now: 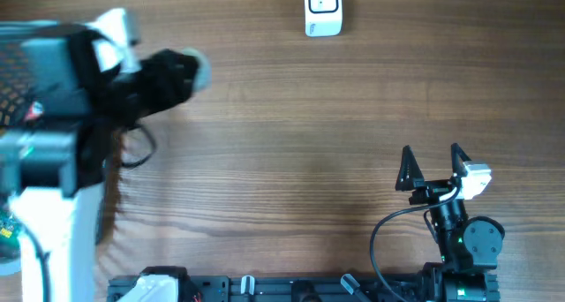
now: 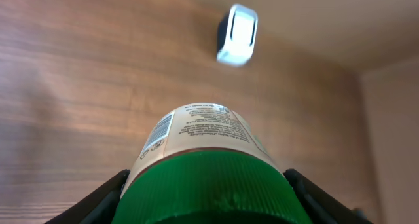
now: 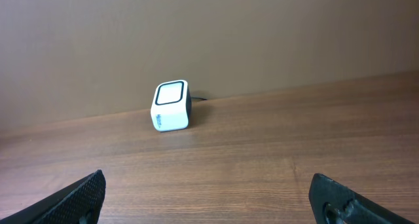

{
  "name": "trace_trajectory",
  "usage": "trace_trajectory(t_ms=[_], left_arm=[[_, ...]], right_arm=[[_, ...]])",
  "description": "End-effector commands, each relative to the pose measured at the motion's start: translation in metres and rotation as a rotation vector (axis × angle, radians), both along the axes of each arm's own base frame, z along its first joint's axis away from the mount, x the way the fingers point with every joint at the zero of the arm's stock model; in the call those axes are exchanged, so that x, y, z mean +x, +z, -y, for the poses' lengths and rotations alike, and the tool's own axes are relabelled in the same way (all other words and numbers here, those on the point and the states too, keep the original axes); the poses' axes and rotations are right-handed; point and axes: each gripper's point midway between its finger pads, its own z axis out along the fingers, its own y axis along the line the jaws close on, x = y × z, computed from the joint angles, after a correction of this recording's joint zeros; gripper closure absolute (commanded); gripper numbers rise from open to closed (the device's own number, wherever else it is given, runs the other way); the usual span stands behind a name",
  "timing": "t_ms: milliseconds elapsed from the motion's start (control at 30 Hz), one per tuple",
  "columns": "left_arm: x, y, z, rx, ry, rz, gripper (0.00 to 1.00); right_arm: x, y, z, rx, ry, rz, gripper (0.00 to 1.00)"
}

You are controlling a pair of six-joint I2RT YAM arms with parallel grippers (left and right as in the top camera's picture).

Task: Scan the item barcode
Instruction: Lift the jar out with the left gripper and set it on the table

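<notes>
- Overhead view: a brown wood-grain table (image 1: 291, 117) with a robot arm at each side. A small white box-shaped scanner (image 1: 323, 11) with a dark window stands at the far edge.
- The left gripper (image 1: 177, 72) hangs above the table's left side, well apart from the scanner.
- Left wrist view: the left gripper's jaws are closed partway around a round plastic jar (image 2: 196, 142), so the jar is held in the air, not resting on the table. Its black fingers (image 2: 98, 201) press on either side of a ribbed dark green lid (image 2: 209, 191).
- A cream paper label (image 2: 216, 129) wraps the jar. A black-and-white barcode (image 2: 158, 133) sits on its left side, angled away from the scanner. Lines of small print run across the label, too small to read; no brand can be made out.
- The jar looks rigid and fairly light. Its smooth label would probably slip, so the ribbed lid seems the safer place to grip.
- The right gripper (image 1: 432, 156) rests near the table's front right, jaws spread wide and empty, facing the scanner.
</notes>
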Motion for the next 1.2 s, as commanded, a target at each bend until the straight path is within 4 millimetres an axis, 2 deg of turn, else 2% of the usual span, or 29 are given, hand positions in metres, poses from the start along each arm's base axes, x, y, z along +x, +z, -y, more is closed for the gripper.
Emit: trace_trajectory(t_ms=[0, 100, 300, 467, 600, 800, 967, 1167], left_arm=[[0.018, -0.029, 0.019, 0.112, -0.028, -0.059, 0.39], [0.031, -0.059, 0.034, 0.142, -0.06, -0.141, 0.39], [0.046, -0.132, 0.061, 0.196, -0.127, -0.34, 0.4], [0.058, -0.179, 0.064, 0.267, -0.124, -0.442, 0.39], [0.055, -0.216, 0.071, 0.297, -0.146, -0.542, 0.4], [0.049, -0.249, 0.11, 0.299, -0.154, -0.598, 0.4], [0.044, -0.27, 0.141, 0.425, -0.37, -0.525, 0.39], [0.029, -0.296, 0.164, 0.459, -0.468, -0.498, 0.39]], right_arm=[[0.001, 0.0, 0.005, 0.012, -0.025, 0.0, 0.0], [0.001, 0.0, 0.005, 0.012, -0.025, 0.0, 0.0], [0.001, 0.0, 0.005, 0.012, -0.025, 0.0, 0.0], [0.001, 0.0, 0.005, 0.012, -0.025, 0.0, 0.0], [0.001, 0.0, 0.005, 0.012, -0.025, -0.001, 0.0], [0.001, 0.0, 0.005, 0.012, -0.025, 0.0, 0.01], [0.001, 0.0, 0.005, 0.012, -0.025, 0.0, 0.0], [0.001, 0.0, 0.005, 0.012, -0.025, 0.0, 0.0]])
